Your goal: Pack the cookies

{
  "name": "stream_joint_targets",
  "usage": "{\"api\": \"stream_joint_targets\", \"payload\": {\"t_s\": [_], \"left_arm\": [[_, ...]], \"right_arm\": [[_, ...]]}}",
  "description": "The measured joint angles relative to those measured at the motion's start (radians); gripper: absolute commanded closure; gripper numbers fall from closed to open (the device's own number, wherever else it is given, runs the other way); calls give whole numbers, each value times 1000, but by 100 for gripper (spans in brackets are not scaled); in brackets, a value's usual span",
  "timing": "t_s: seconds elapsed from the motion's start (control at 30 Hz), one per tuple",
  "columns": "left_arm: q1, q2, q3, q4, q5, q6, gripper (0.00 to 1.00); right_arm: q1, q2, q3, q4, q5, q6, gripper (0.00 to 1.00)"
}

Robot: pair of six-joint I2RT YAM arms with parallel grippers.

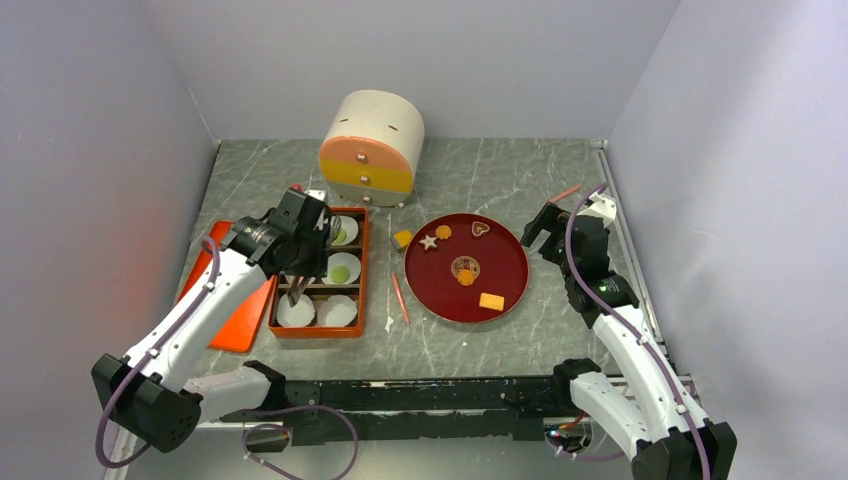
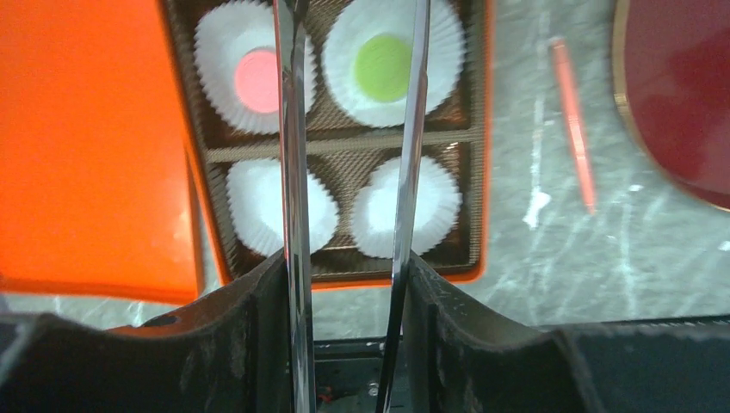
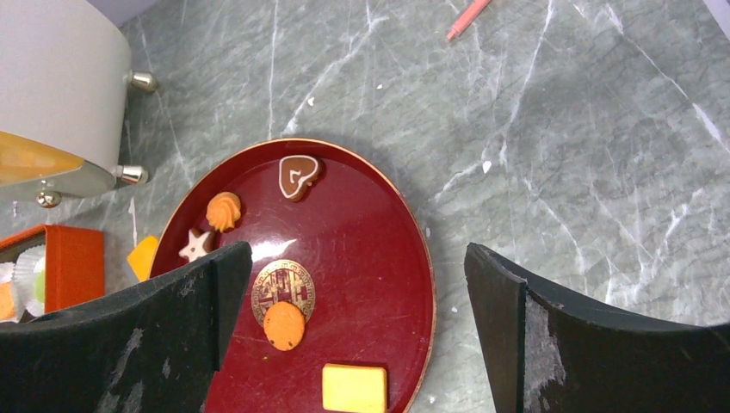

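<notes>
The left arm (image 1: pixel 200 310) and right arm (image 1: pixel 630 340) are white shells with black joints and bases, each trailed by a looping purple cable (image 1: pixel 108 420). The left hand (image 1: pixel 298 292) carries two thin, mirror-bright metal blades. The right hand (image 3: pixel 357 254) has broad matte-black fingers (image 3: pixel 551 344), scuffed grey.

I can read no words, numbers or brand marks anywhere in my views. The nearest thing to a sign is the gold stamped pattern on the brown patterned disc (image 3: pixel 282 284) near the middle of the red plate (image 3: pixel 370 258), and it is too fine to make out as letters. The heart cookie (image 3: pixel 299 175) by the plate's rim carries a white squiggle, not a legible character.
</notes>
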Motion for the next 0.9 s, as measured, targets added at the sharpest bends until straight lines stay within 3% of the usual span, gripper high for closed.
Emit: {"api": "stream_joint_targets", "payload": {"t_s": [0.23, 0.57, 0.9], "left_arm": [[-104, 22, 91, 44, 73, 34, 48], [-416, 188, 170, 109, 53, 36, 48], [-607, 354, 224, 129, 4, 53, 46]], "right_arm": [[0, -5, 0, -7, 2, 0, 0], [0, -44, 0, -40, 24, 1, 0], [0, -96, 0, -84, 49, 9, 0]]}}
